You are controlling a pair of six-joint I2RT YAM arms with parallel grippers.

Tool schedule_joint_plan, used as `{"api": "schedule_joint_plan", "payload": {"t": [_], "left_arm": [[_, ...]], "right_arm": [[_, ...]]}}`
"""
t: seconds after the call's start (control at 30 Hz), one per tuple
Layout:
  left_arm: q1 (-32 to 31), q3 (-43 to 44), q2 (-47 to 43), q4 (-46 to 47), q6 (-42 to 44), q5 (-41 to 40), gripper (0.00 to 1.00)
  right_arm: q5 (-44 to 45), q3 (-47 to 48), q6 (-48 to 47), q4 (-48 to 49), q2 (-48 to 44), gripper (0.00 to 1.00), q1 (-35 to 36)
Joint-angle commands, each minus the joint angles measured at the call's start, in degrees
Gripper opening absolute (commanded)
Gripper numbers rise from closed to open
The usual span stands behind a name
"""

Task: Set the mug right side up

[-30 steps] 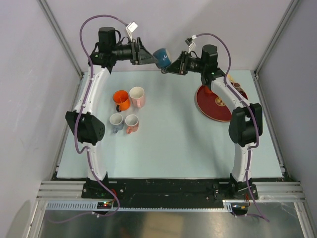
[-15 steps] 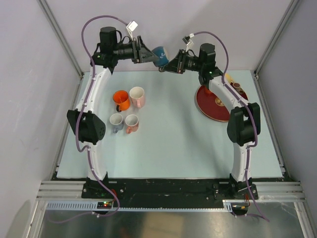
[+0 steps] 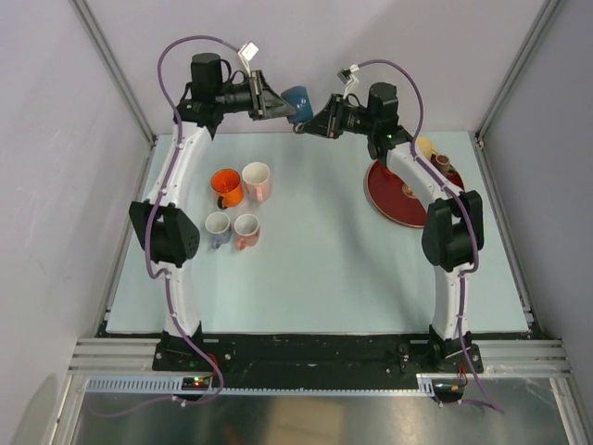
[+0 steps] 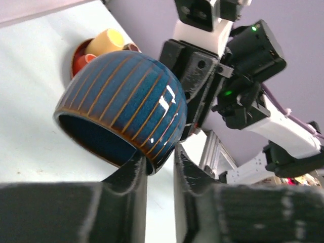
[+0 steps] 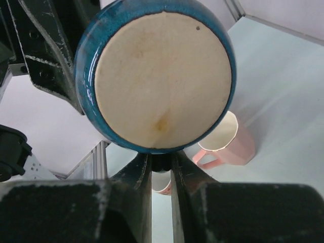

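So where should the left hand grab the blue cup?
Grab the blue cup by its rim, coming from the open-mouth side. It hangs in the air with its mouth tilted toward the left hand, so one finger fits inside the thin wall and one outside. The flat bottom faces the right hand and looks too wide to pinch.

Blue glazed ceramic mug [image 4: 121, 109]: deep blue outside, thin orange-brown vertical stripes, darker blue inside, unglazed cream base with a yellowish stain. Round orange mug [image 3: 226, 185], plain. Tall pale pink mug [image 3: 257, 179]. Small grey-blue mug [image 3: 218, 225]. Small salmon-pink mug [image 3: 246, 228]. Round dark red plate [image 3: 391, 209]. Small yellow cup [image 4: 107, 40]. Table top [image 3: 324, 269] pale blue, plain. Left arm [image 3: 182, 162] and right arm [image 3: 419, 181] white with black joints, and purple cables [image 3: 159, 65].
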Motion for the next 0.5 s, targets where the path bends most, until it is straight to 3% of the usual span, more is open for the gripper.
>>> {"api": "schedule_joint_plan", "payload": {"t": [0.0, 0.1, 0.3, 0.37, 0.47], "left_arm": [[-1.6, 0.5, -0.8, 6.6, -0.6, -0.5, 0.12], [-1.8, -1.1, -1.1, 6.8, -1.1, -2.7, 0.02], [-2.3, -6.4, -3.0, 6.5, -2.2, -8.8, 0.0], [-2.5, -8.3, -3.2, 5.4, -1.8, -11.1, 0.0], [-3.4, -7.7, -2.0, -0.9, 1.0, -16.1, 0.0]], "right_arm": [[-1.8, -0.5, -4.0, -3.5, 0.1, 0.21, 3.1], [-1.8, -1.9, -6.2, -6.3, -1.1, 0.42, 3.1], [-3.6, -8.2, -12.9, -15.2, -7.5, 0.77, -0.6], [-3.5, -11.4, -16.1, -19.7, -10.7, 0.94, -2.8], [-1.9, -15.8, -20.6, -26.1, -15.5, 0.99, -6.8]]}}
